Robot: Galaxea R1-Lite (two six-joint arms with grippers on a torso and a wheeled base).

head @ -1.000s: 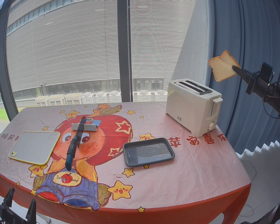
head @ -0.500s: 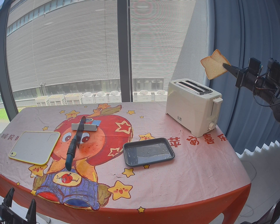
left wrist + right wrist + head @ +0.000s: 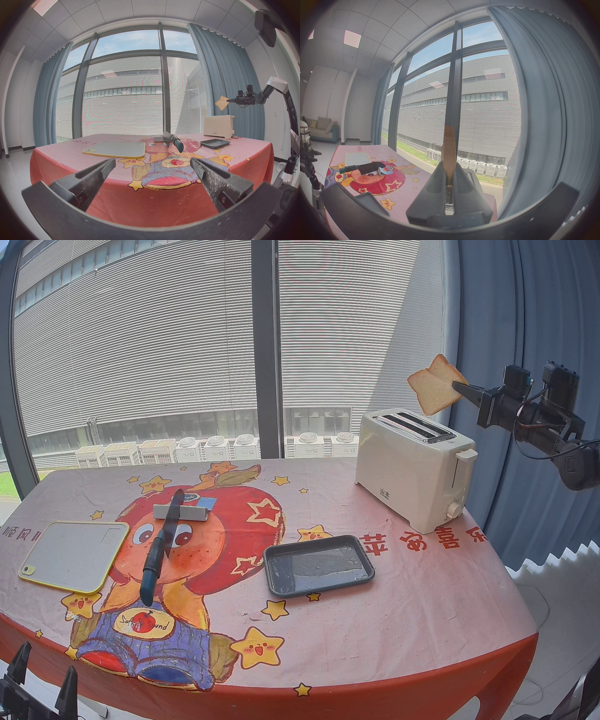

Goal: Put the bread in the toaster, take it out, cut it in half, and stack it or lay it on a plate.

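Pink cartoon-print desk [image 3: 425,615]: my right jaws clenched on flat tan bread slice [image 3: 433,390], above boxy cream toaster [image 3: 409,480], not touching. Right wrist view shows it edge-on. My left jaws released, low off desk's near edge.

Red characters [image 3: 425,540] cross the tablecloth [image 3: 406,621]; a small mark [image 3: 385,494] fronts the toaster [image 3: 415,459].
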